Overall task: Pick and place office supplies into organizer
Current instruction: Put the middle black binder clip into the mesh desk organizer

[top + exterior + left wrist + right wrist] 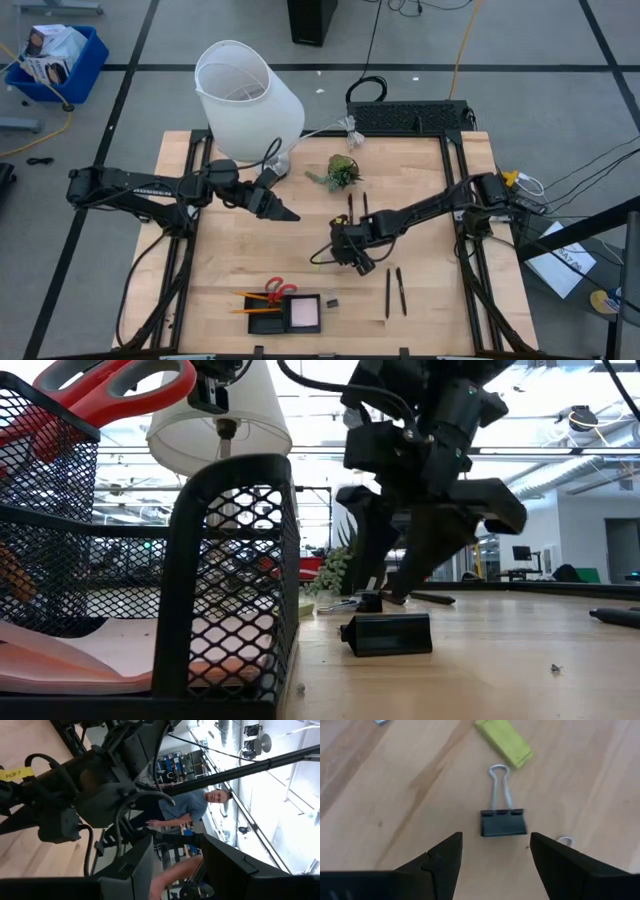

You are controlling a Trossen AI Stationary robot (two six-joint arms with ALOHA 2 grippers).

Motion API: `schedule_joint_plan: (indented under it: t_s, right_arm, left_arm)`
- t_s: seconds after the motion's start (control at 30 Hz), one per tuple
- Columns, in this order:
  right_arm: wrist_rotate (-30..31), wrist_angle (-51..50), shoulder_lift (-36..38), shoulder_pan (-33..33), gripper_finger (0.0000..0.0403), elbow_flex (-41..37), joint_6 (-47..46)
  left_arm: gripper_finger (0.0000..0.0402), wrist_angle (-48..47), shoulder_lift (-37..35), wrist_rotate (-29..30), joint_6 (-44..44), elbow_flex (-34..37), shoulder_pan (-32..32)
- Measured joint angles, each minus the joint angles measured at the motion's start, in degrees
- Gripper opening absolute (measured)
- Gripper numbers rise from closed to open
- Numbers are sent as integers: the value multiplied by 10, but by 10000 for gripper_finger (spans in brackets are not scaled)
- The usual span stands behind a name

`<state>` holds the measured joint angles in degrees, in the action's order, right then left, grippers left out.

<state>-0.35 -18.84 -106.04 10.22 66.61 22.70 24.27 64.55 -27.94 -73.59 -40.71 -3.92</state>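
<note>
Scissors (279, 290), pencils (252, 303) and pad (304, 314) sit in the tray (262, 324), while the right hand (495, 851), spread wide, hangs over a clip (503, 822); pens (394, 291) wait.

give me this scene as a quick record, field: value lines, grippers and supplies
right gripper: open, above the binder clip, mid-table
left gripper: raised beside the lamp, holding nothing
binder clip: flat on the table, not gripped
yellow-green piece: just beyond the clip
organizer: front edge; holds pink pad, scissors, pencils
pens: still on the table, right of the organizer
</note>
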Motion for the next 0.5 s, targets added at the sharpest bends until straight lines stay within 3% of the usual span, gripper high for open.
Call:
schedule_joint_plan:
  t_s: [0.5]
  right_arm:
    - [-28, 70, -21, -5, 228, -15, -25]
  left_arm:
    - [170, 0, 0, 1, -5, 0, 0]
